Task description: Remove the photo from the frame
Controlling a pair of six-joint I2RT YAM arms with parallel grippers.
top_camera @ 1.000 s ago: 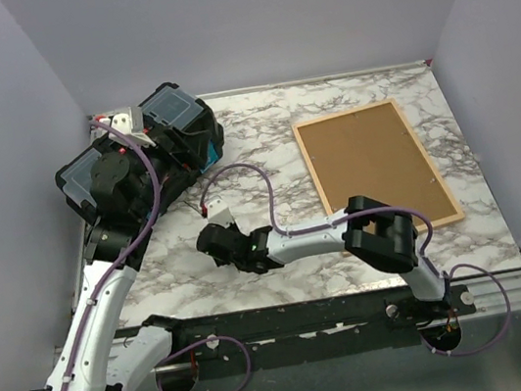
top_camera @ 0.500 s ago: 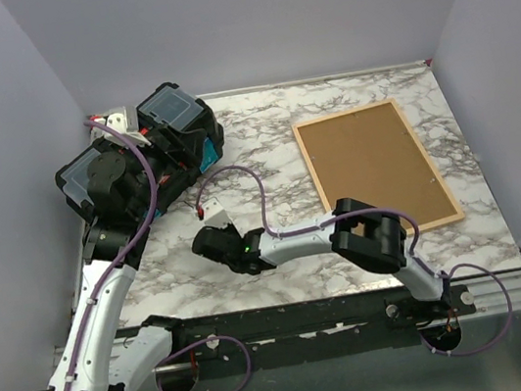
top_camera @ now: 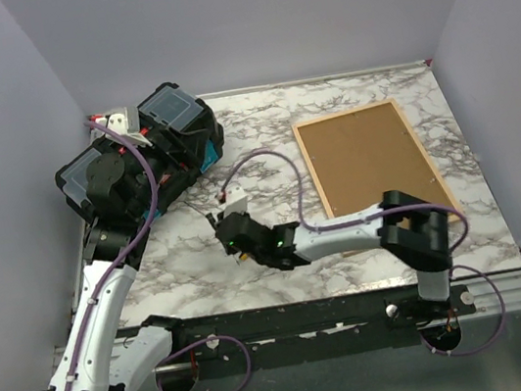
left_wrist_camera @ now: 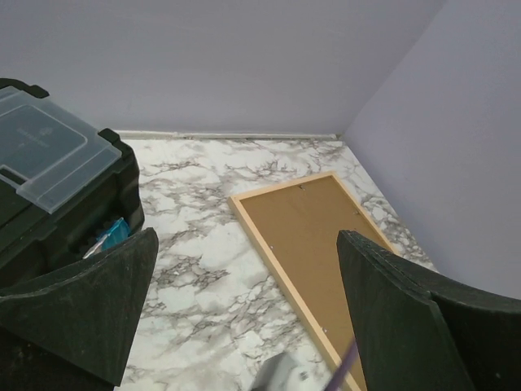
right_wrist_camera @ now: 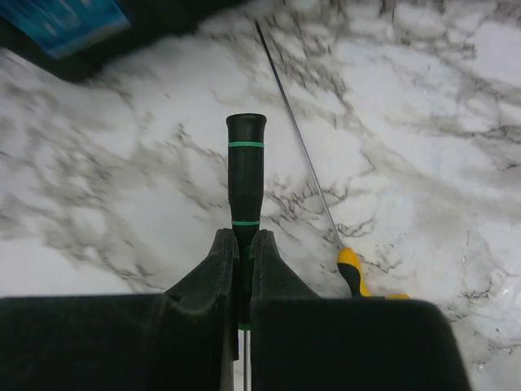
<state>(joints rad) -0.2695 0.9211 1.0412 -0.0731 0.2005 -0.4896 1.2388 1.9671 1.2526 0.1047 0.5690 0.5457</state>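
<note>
Right fingers (right_wrist_camera: 213, 281) clenched on black tool (right_wrist_camera: 245, 175) | left fingers (left_wrist_camera: 89, 305) spread | yellow-handled pick (right_wrist_camera: 350, 265): right wrist view, partly in top external view

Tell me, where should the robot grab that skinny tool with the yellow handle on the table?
Probably by the yellow handle, coming straight down from above with the pincer closing across it. The tool lies flat on the marble table, and its metal shaft looks too thin to pinch well. The left pincer is open; the right pincer is shut on a black tool.
</note>
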